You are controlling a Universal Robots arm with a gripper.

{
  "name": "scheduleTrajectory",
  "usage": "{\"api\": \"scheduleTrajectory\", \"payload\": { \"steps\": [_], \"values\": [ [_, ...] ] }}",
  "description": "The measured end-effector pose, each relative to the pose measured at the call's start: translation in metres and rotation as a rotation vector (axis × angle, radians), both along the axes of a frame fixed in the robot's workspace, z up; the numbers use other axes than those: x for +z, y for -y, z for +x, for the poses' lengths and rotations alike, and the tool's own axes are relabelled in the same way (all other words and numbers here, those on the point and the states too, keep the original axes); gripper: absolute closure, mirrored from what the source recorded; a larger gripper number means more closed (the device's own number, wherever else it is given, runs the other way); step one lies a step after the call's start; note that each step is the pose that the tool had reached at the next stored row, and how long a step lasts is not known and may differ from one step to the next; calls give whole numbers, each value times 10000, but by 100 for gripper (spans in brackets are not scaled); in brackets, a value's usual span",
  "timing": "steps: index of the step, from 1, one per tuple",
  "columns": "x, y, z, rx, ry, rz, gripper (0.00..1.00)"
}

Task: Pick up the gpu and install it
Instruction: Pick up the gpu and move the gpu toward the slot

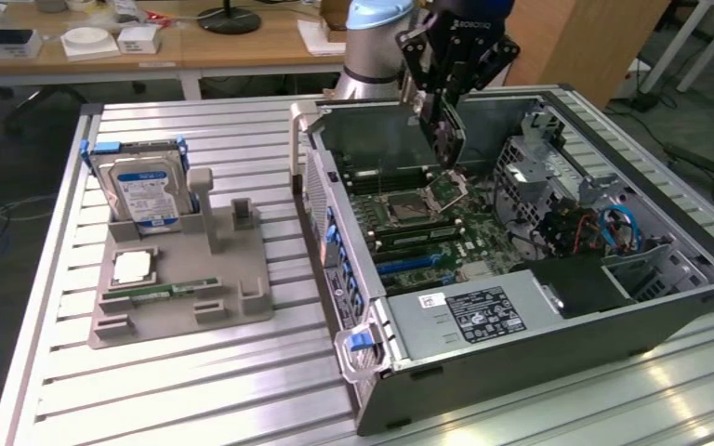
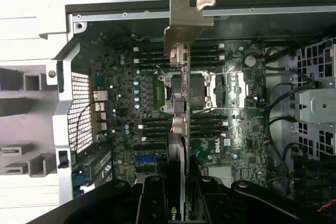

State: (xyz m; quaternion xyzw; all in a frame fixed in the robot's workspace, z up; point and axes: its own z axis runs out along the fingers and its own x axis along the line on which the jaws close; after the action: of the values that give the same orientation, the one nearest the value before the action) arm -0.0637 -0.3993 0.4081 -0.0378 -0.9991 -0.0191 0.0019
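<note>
My gripper (image 1: 446,98) hangs over the open computer case (image 1: 654,307), shut on the gpu (image 1: 442,139). The gpu is a thin dark card held on edge, its lower end still well above the motherboard (image 1: 426,228). In the wrist view the gpu (image 2: 178,119) runs edge-on from between my gripper's (image 2: 178,200) black fingers (image 2: 152,203) out across the motherboard (image 2: 236,129). Its silvery end bracket (image 2: 186,22) hangs in the air above the case.
To the exterior view's left of the case, a grey fixture (image 1: 227,297) on the slatted metal table (image 1: 146,400) holds a silver hard drive (image 1: 144,190), a CPU chip (image 1: 131,268) and a green memory stick (image 1: 159,292). Cables and a drive cage (image 1: 605,228) crowd the case's right side.
</note>
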Motion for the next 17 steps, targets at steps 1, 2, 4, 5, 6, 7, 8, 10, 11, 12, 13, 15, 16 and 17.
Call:
{"api": "scheduleTrajectory", "payload": {
  "steps": [1, 2, 4, 5, 6, 7, 8, 10, 11, 12, 13, 15, 16, 17],
  "values": [
    [0, 0, 17, 0, 0, -1, 74],
    [0, 0, 34, 0, -1, -1, 74],
    [0, 0, 66, -1, 0, 0, 74],
    [0, 0, 83, -1, 0, -1, 74],
    [0, 0, 99, -1, 0, -1, 74],
    [0, 0, 115, 0, 0, -1, 74],
    [0, 0, 131, 0, 0, 0, 74],
    [0, 0, 167, -1, 0, -1, 74],
    [0, 0, 185, -2, 0, -1, 74],
    [0, 0, 205, -3, 0, 0, 74],
    [0, 0, 225, -4, 0, 0, 74],
    [0, 0, 269, -3, 0, 0, 74],
    [-1, 0, 289, -3, 0, 0, 74],
    [0, 0, 309, -4, 0, -1, 74]
  ]
}}
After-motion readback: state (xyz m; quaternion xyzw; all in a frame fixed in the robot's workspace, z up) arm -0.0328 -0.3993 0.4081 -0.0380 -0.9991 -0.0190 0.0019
